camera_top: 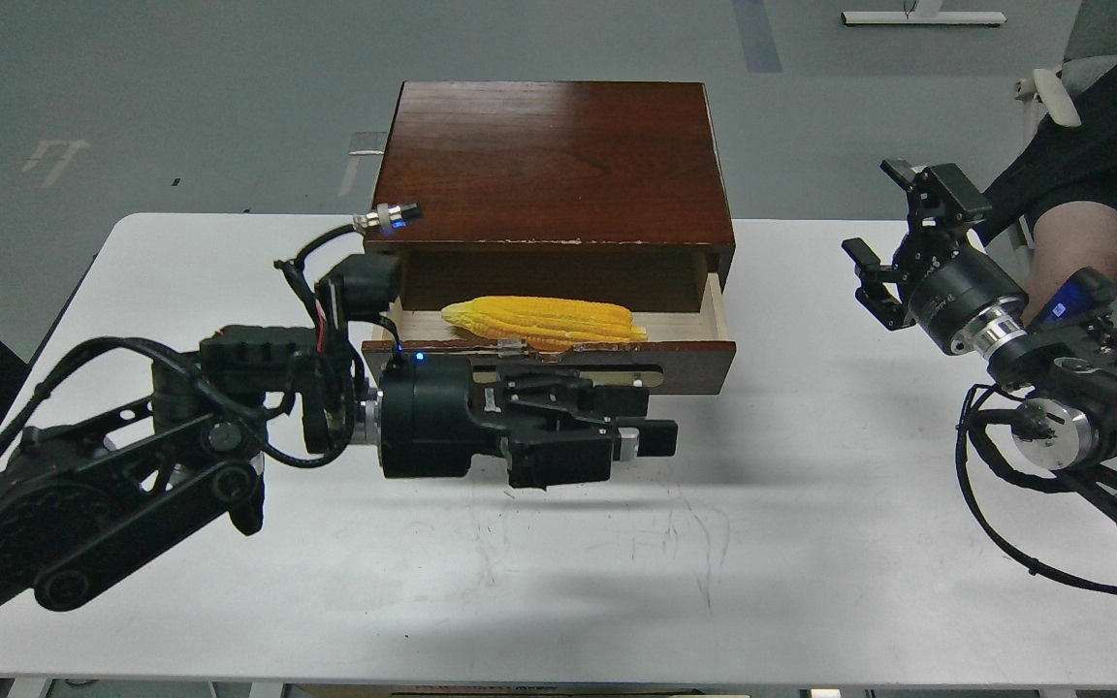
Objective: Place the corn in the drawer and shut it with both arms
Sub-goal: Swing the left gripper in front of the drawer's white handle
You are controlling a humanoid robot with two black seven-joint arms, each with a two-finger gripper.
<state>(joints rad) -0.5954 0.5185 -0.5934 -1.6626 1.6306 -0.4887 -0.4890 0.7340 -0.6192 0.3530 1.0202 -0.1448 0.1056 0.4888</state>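
Corn (544,321) lies in the open drawer (694,357), just behind the left gripper (651,436). Its jaws are parted a little. Right gripper (883,237), well apart, is spread.

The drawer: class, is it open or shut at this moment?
Open. The drawer stands pulled out from the cabinet, its pale tray exposed with the corn lying inside.

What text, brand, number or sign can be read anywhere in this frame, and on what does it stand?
None can be read.
Left pincer: no lettering shows on its black body.
Right pincer: faint pale marks on its body, too small and blurred to read.
Cabinet, drawer, corn and table: no labels or numbers.
Grey floor: a pale painted mark, not legible as a word.
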